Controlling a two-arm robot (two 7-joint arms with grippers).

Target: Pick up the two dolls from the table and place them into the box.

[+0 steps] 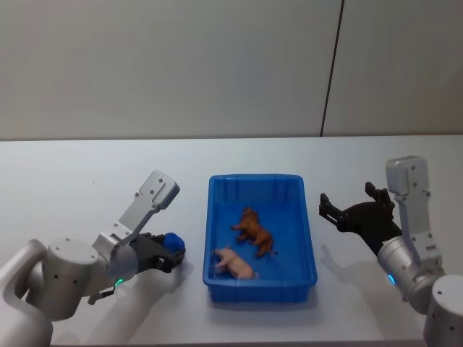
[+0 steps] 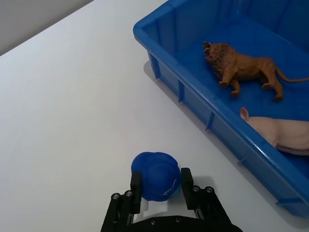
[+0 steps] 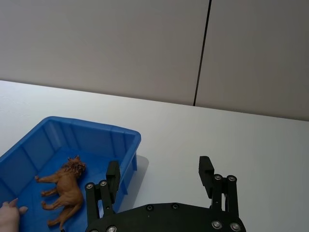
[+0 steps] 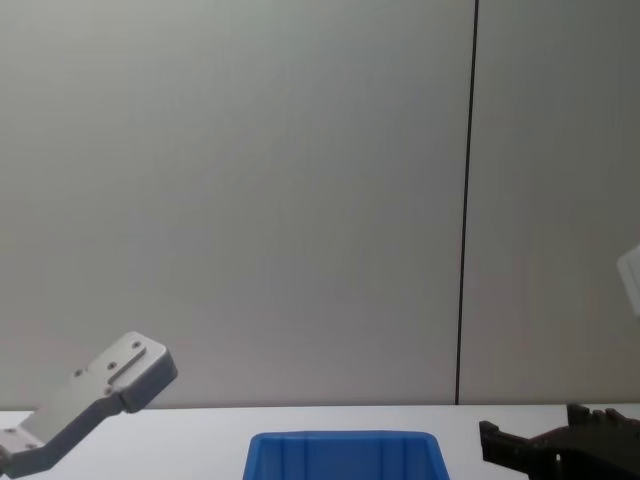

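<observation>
Stretching across the whole scene is the white table (image 1: 87,173), backed by a grey wall with one dark seam. Sitting near the middle of it, the blue box (image 1: 309,238) holds two animal figures already: a brown lion (image 1: 255,229) lying on its side toward the centre, and a pink pig (image 1: 235,263) lying close to the near wall, the two close together but whether they touch is hard to say.

Over on the left, the left gripper (image 1: 172,249) sits low at the tabletop just beside the box's near left corner, outside the rim. Its two black fingers (image 2: 186,181) are clamped either side of a small blue ball (image 2: 156,176), and the wrist view shows that ball pinched squarely between them, with bare table between it and the box wall. The lion and pig lie past that wall, inside, well clear of this gripper.

On the right, the right gripper (image 1: 352,207) hangs beside the box's right wall, a little apart from it, fingers spread wide with nothing between them. From its wrist view the box corner (image 3: 136,140) lies just ahead of one finger (image 3: 113,175), with the lion (image 3: 65,188) down inside.
</observation>
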